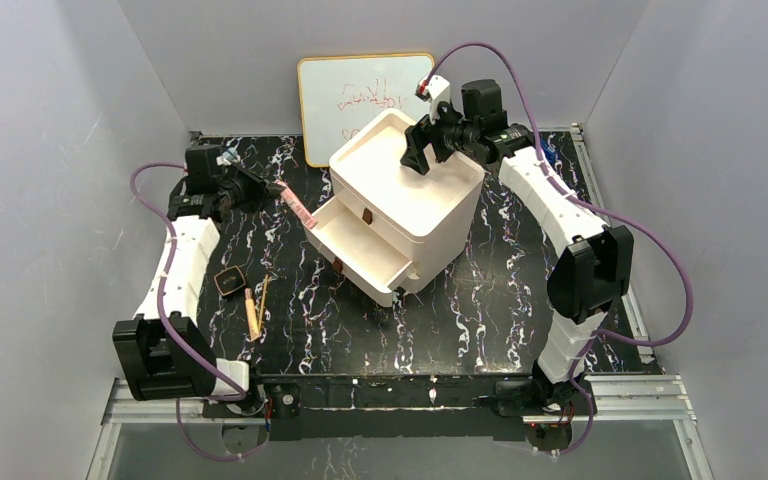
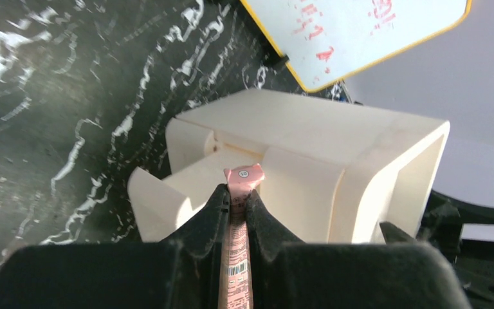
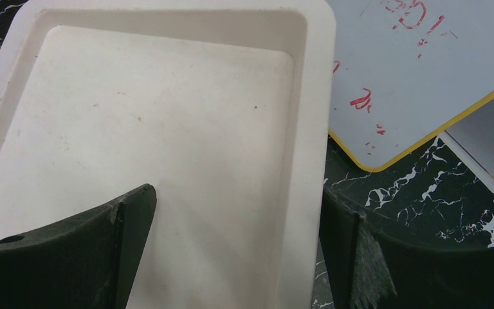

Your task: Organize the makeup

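Observation:
My left gripper (image 1: 270,189) (image 2: 236,201) is shut on the pink flat palette (image 1: 300,208) (image 2: 244,175), gripped edge-on. The palette's tip hangs just left of the white drawer organizer (image 1: 430,205) (image 2: 334,161), near its open lower drawer (image 1: 322,218). A dark square compact (image 1: 228,282), a tan wooden-handled brush (image 1: 252,314) and a thin stick (image 1: 263,296) lie on the marble at the left front. Above the organizer's top tray (image 3: 315,116) my right gripper (image 1: 423,150) (image 3: 238,248) is open and holds nothing. It straddles the tray's rim, one finger over the tray and one outside it.
The organizer's lower drawer (image 1: 392,272) stands pulled out toward the front left. A yellow-framed whiteboard (image 1: 360,95) (image 3: 411,71) (image 2: 360,32) leans against the back wall behind the organizer. Grey walls close in the black marble table (image 1: 480,310) on three sides.

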You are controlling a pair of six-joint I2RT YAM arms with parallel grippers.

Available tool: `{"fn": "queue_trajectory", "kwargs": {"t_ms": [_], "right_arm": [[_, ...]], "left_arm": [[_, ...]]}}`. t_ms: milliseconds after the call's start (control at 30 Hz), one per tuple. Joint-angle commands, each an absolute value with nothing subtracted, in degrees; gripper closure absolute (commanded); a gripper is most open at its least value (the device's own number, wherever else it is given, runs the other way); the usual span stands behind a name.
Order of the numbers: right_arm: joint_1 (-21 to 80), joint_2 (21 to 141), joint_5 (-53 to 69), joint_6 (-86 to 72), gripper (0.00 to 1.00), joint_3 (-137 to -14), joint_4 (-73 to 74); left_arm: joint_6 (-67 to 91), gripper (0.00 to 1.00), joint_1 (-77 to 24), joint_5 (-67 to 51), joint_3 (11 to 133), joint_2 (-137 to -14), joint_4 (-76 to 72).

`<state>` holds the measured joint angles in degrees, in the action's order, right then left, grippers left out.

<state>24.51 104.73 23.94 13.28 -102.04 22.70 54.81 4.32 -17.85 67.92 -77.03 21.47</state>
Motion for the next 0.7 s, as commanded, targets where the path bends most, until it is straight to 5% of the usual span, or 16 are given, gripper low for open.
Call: {"fn": "queue_trajectory", "kwargs": {"t_ms": [0, 667], "right_arm": [[24.78, 110.57, 23.62, 10.99, 0.00, -100.62, 34.85], [25.49, 110.15, 23.45, 10.99, 0.00, -99.31, 34.37]], "left_arm": [[59.17, 1.00, -0.11, -16.62, 67.30, -73.17, 21.27], [70.51, 1.00, -23.24, 1.71, 57.84, -69.84, 17.74]]}}
